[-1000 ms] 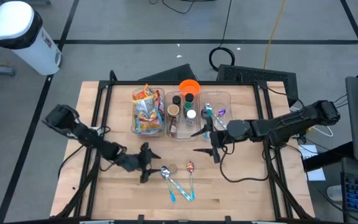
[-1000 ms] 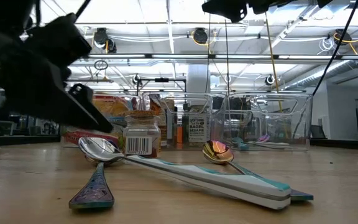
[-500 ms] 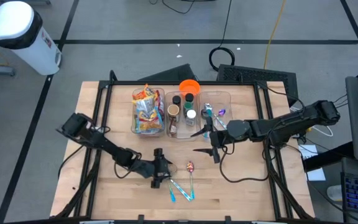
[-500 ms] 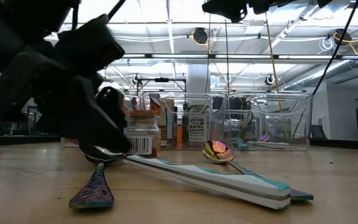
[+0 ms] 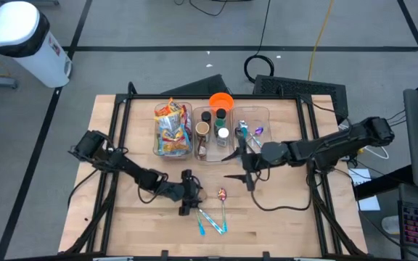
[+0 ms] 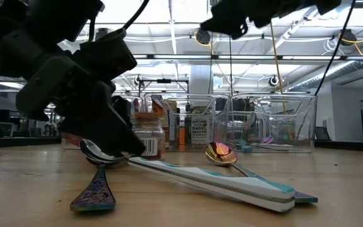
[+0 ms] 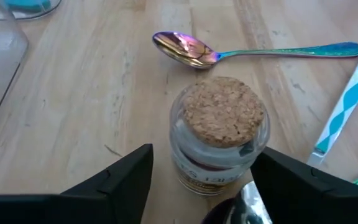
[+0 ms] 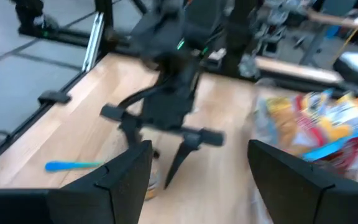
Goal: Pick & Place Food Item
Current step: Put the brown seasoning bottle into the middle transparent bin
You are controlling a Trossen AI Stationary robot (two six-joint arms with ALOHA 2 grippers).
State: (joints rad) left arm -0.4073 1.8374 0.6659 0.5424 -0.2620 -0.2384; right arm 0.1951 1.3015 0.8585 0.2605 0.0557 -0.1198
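Wooden planks make up the table (image 5: 136,217), which carries three clear bins along its far side and a few spoons near the middle. Toward the front, the left pincer (image 7: 197,186) sits low over the wood with its two fingers spread to either side of a small cork-stoppered jar (image 7: 219,134); neither finger is touching the glass. That jar stands upright on the table, just beside an iridescent spoon (image 7: 229,53) and a blue-and-white striped spoon handle (image 7: 347,102). From table height, the jar's barcode label shows just behind the left arm. Farther right, the right pincer (image 5: 247,168) hangs in the air in front of the bins, its fingers spread and holding nothing. One bin (image 5: 173,130) is packed with snack packets.
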